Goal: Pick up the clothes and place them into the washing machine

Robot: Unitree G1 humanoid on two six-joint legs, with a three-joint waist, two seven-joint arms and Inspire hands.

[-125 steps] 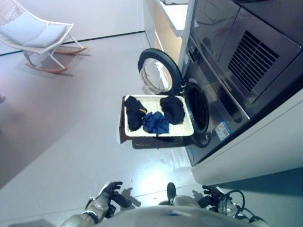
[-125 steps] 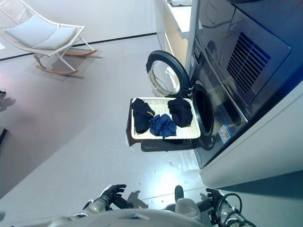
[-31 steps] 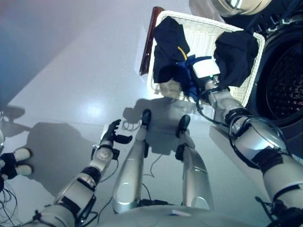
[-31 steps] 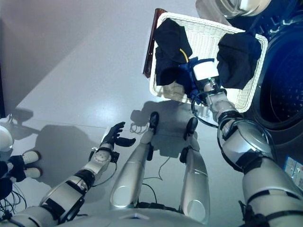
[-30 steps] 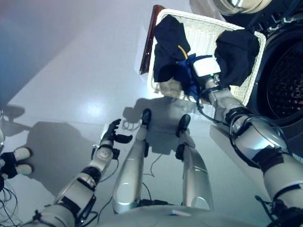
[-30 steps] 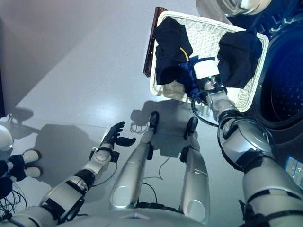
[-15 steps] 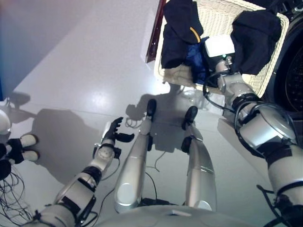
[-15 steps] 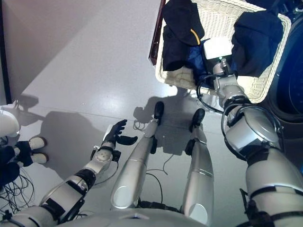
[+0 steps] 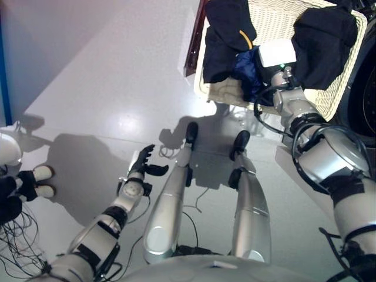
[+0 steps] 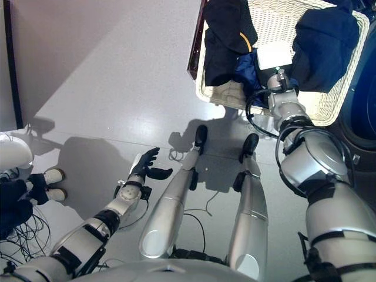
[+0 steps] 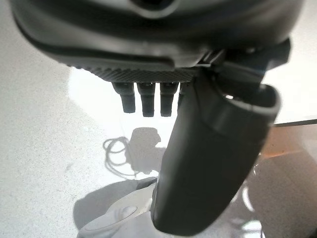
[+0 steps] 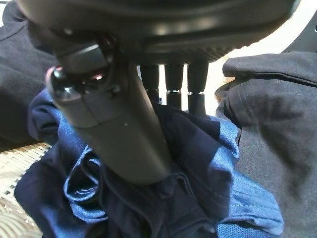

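Right hand (image 12: 124, 99) fingers mostly closed; left hand (image 9: 143, 167) relaxed, low.

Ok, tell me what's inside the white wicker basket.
The white wicker basket holds three garments: a black one with a yellow detail, a blue one in the middle under the right robot hand, and another dark one. Anything beneath them is hidden.

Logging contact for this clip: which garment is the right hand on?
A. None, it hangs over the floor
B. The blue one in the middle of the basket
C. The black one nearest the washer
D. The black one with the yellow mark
B: the right hand lies on the blue garment, between the two black ones in the basket.
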